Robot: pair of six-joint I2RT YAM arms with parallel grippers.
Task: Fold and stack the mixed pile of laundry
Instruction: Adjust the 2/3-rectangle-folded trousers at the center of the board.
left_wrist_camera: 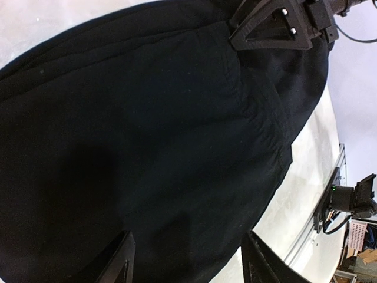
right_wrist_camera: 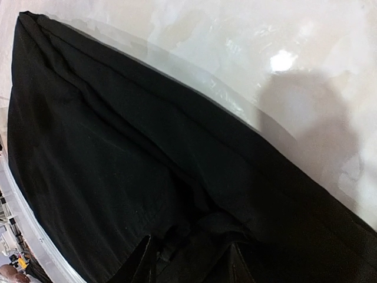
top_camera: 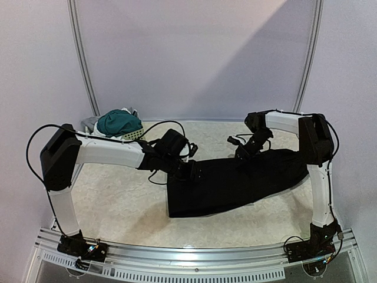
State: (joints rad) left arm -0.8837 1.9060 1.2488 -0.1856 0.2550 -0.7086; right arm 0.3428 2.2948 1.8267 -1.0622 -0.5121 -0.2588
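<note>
The long black trousers [top_camera: 235, 180] lie flat across the middle of the table. My left gripper [top_camera: 193, 172] hovers over their upper left corner. In the left wrist view it [left_wrist_camera: 191, 265] is open, its fingers wide apart above smooth black cloth [left_wrist_camera: 147, 147]. At the trousers' far edge sits my right gripper [top_camera: 242, 152]. Seen from the right wrist, it [right_wrist_camera: 188, 262] is open, and its fingers straddle a bunched fold of the black cloth [right_wrist_camera: 118, 147]. The dark teal-green shorts [top_camera: 118, 122] and a white cloth [top_camera: 88, 123] are heaped at the back left.
A small pale perforated basket [top_camera: 134, 135] stands under the shorts at the back left, just behind the left arm. The tabletop [top_camera: 118, 200] is cream and mottled. A metal rail [top_camera: 194, 256] runs along the near edge, with both arm bases on it.
</note>
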